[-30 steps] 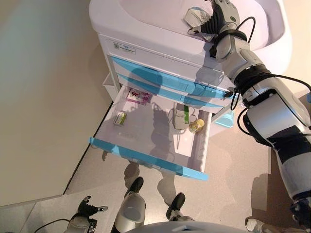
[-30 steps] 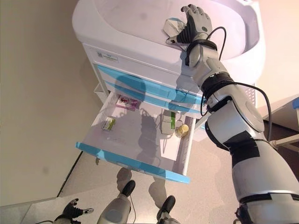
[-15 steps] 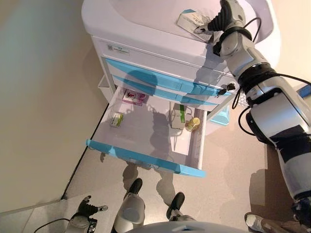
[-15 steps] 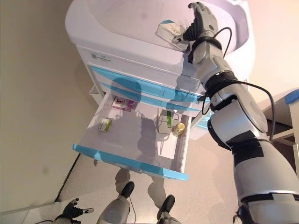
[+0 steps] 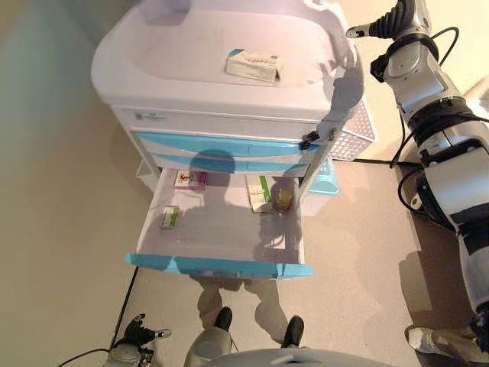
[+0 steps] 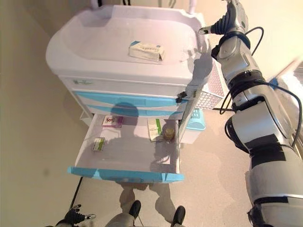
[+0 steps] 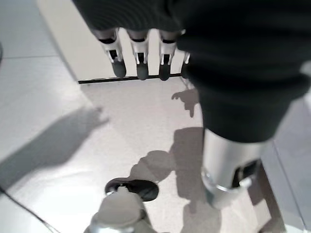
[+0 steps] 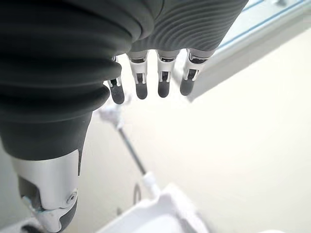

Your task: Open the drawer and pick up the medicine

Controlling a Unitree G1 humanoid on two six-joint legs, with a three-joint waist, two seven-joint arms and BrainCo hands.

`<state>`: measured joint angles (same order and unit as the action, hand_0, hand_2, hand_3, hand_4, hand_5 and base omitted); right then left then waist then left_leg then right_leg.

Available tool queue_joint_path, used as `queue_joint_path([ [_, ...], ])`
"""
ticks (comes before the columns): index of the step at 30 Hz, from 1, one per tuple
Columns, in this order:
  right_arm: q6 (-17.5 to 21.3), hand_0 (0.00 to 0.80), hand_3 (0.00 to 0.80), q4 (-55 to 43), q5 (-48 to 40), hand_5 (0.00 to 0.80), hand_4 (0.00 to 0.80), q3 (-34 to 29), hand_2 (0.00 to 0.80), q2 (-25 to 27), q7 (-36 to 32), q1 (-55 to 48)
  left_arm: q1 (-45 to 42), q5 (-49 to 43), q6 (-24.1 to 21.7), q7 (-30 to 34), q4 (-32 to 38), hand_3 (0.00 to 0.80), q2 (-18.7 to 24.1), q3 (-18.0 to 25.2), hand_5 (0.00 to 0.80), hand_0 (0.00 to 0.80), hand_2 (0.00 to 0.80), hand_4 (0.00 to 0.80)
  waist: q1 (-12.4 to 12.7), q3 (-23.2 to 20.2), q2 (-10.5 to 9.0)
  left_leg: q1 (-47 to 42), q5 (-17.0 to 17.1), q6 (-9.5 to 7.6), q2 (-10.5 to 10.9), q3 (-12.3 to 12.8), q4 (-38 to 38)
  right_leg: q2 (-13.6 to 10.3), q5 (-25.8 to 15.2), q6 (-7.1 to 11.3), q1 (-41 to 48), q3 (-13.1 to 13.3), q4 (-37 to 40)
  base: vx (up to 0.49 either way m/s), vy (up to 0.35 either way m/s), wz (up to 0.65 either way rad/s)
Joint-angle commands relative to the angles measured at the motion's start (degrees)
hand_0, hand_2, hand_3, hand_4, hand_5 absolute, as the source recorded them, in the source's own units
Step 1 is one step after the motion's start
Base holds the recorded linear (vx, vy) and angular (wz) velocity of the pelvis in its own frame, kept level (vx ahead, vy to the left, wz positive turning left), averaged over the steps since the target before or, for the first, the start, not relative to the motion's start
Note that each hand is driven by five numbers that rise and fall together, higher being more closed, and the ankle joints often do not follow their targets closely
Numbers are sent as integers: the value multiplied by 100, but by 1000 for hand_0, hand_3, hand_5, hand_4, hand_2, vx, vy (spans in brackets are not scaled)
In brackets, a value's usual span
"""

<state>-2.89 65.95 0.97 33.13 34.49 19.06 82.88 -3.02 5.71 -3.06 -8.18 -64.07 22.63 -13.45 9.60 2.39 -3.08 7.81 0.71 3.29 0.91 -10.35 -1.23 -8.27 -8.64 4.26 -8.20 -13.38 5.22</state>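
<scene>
drawer (image 5: 221, 229): bottom one on the cart (image 5: 153, 57), pulled all the way out, so that part looks done.

box (image 5: 254, 65): the medicine, I'd say. A white carton lying flat on the cart's top, near the middle, toward the front, not in anyone's grip.

box axis: long side runs roughly across the cart, parallel to the front edge, one end tipped a bit toward the back. The blue-marked end points to the robot's left.

right hand (image 6: 230, 19): up high beside the cart's back right corner, clear of the box. Fingers hang straight and loose in the wrist view, holding nothing.

left hand (image 7: 141, 63): down low near the floor, fingers relaxed and empty, basically idle.

left in drawer: a green-and-white carton (image 5: 258, 191) next to a small bottle (image 5: 283, 198) at the back right, a pink packet (image 5: 189, 180) at the back left, and a small green box (image 5: 170, 217) on the left.

how I'd do the step: looks like the box is already set down, so the job is just getting the arm away cleanly. Keep the fingers loose and don't drag across the top, or the box could get nudged.
</scene>
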Motion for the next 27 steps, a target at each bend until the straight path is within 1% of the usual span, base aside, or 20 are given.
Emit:
queue_joint_path([
  [1, 297, 0, 0, -118, -270, 0, 0, -83, 0, 236, 43, 83, 115, -174, -18, 56, -271, 0, 95, -76, 0, 0, 0, 0, -33, -57, -118, 88, 432, -144, 211, 43, 559, -75, 177, 494, 365, -153, -75, 15, 2, -18],
  [3, 309, 0, 0, -168, -303, 0, 0, -134, 0, 259, 45, 21, 98, -182, -10, 60, -267, 0, 75, -65, 0, 0, 0, 0, -61, -85, -97, 61, 427, -142, 207, 65, 563, -71, 181, 490, 384, -139, -70, 16, 0, -16],
  [6, 390, 0, 0, -259, -563, 0, 0, -428, 0, 420, 55, -325, 50, -222, -1, 75, -227, 0, 11, -79, 0, 0, 0, 0, -163, -180, -39, -46, 391, -135, 183, 155, 576, -45, 198, 486, 457, -73, -62, 17, -13, -16],
  [14, 449, 0, 0, -551, -871, 0, 0, -994, 0, 524, -71, -1305, 51, -442, 43, 81, -120, 0, -86, -183, 0, 0, 0, 0, -384, -276, 89, -223, 335, -133, 119, 328, 590, -26, 228, 472, 559, 37, -52, 5, -7, -11],
  [19, 537, 0, 0, -1019, -993, 0, 0, -1409, 0, 505, -221, -2321, 56, -500, 34, 125, 81, 0, -191, -223, 0, 0, 0, 0, -541, -294, 200, -304, 312, -132, 97, 441, 598, -14, 232, 458, 590, 131, -54, -4, -3, -10],
  [20, 564, 0, 0, -1166, -1016, 0, 0, -1591, 0, 401, -250, -2775, 55, -528, 39, 136, 160, 0, -233, -245, 0, 0, 0, 0, -595, -296, 239, -342, 298, -140, 90, 473, 597, -12, 245, 453, 612, 167, -56, 2, -5, -19],
  [21, 558, 0, 0, -1185, -1011, 0, 0, -1607, 0, 401, -249, -2801, 47, -528, 40, 136, 162, 0, -225, -252, 0, 0, 0, 0, -588, -301, 232, -347, 297, -140, 90, 475, 598, -11, 245, 453, 616, 169, -54, 3, -11, -18],
  [23, 592, 0, 0, -1396, -1063, 0, 0, -1793, 0, 291, -312, -3291, 88, -578, 43, 157, 202, 0, -261, -252, 0, 0, 0, 0, -656, -294, 294, -386, 279, -144, 80, 522, 593, -14, 251, 452, 634, 203, -61, -3, -7, -9],
  [24, 586, 0, 0, -1413, -1059, 0, 0, -1806, 0, 292, -311, -3313, 82, -578, 44, 157, 205, 0, -255, -258, 0, 0, 0, 0, -649, -298, 289, -389, 278, -144, 79, 524, 593, -13, 251, 451, 637, 204, -60, -2, -6, -10],
  [25, 630, 0, 0, -1633, -1103, 0, 0, -2016, 0, 195, -390, -3904, 99, -657, 43, 196, 236, 0, -279, -234, 0, 0, 0, 0, -722, -299, 356, -422, 259, -145, 78, 568, 591, -16, 267, 456, 659, 224, -61, 3, -3, -11],
  [26, 625, 0, 0, -1652, -1099, 0, 0, -2031, 0, 195, -390, -3930, 91, -658, 45, 197, 239, 0, -273, -242, 0, 0, 0, 0, -714, -304, 351, -427, 257, -145, 77, 569, 592, -16, 268, 456, 663, 224, -60, 0, 0, -14],
  [27, 626, 0, 0, -1755, -1111, 0, 0, -2178, 0, 148, -420, -4261, 86, -696, 53, 217, 306, 0, -267, -245, 0, 0, 0, 0, -742, -306, 383, -449, 247, -149, 75, 588, 591, -21, 278, 451, 673, 245, -64, 4, -2, -12],
])
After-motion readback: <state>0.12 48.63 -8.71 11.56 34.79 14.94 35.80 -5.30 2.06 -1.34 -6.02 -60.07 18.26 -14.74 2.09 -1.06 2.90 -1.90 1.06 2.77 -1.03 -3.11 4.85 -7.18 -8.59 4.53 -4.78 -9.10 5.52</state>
